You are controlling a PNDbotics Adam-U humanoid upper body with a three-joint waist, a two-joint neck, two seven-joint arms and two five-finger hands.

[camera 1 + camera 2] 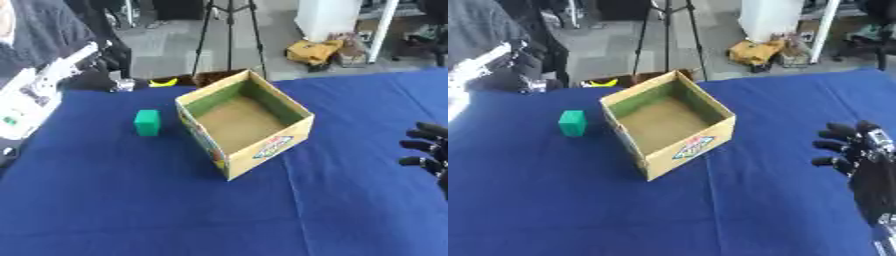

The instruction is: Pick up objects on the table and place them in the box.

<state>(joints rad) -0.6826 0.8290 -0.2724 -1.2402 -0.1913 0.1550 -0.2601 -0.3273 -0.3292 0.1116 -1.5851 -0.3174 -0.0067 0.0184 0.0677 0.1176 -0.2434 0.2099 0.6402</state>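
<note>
blue cloth covers the table (114, 200) from edge to edge of my view, and i count very little on it. at the upper left of the frame a white and black arm (39, 85) slants down along the table's far left edge; i take it for my left arm, but its hand is lost in the dark clutter at the far edge and i cannot tell how its fingers stand. a little right of it, in the upper-left part of the cloth, stands one green block (147, 122), upright, alone, with bare cloth on its left and in front. it sits just beside the box's left wall without touching it. one cardboard box (267, 147) stands at the middle of the frame, turned so a corner points toward me, top open, green on the inside walls, nothing visible in it but its brown floor. a yellow curved thing (163, 83) shows at the table's far edge behind the box; i cannot make it out. right of the box lies a wide stretch of bare cloth, and at the lower right my right hand (868, 160) hovers near the frame edge, well apart from box and block, fingers lightly curled and spread, holding nothing.
</note>
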